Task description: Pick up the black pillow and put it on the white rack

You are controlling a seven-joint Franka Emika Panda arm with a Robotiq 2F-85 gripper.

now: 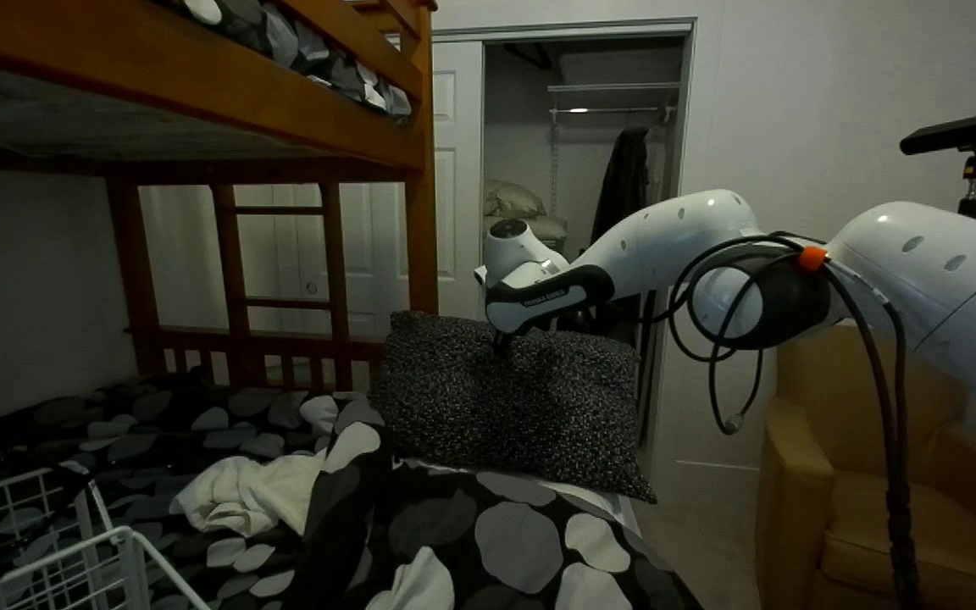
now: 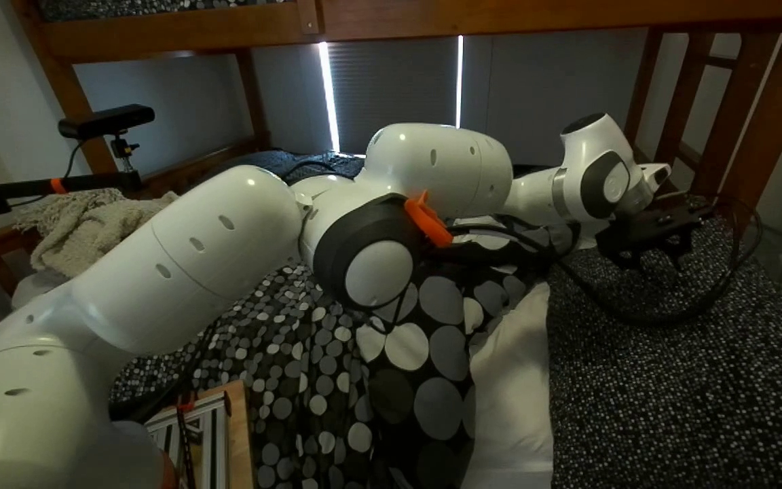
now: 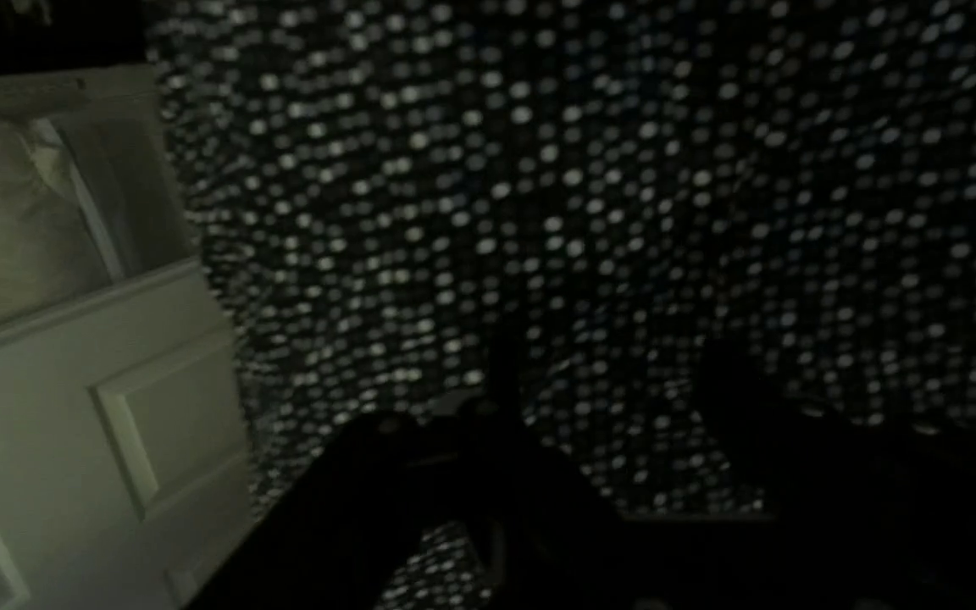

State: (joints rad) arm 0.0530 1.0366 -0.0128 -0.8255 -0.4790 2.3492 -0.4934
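Observation:
The black pillow, finely speckled with white dots, rests at the closet end of the lower bunk. It shows in both exterior views and fills most of the wrist view. My gripper is over the pillow with its fingers apart. In the wrist view the dark gripper has a wide gap between its fingers, with pillow fabric behind it. I cannot tell whether the fingertips touch the fabric. The white rack, of thin wire bars, stands on the bedding at the lower left of an exterior view, partly cut off.
Wooden bunk posts and the upper bunk rise beside and above the bed. A cream cloth lies on the circle-patterned bedding. A tan armchair stands at the right. A cable loops near the gripper.

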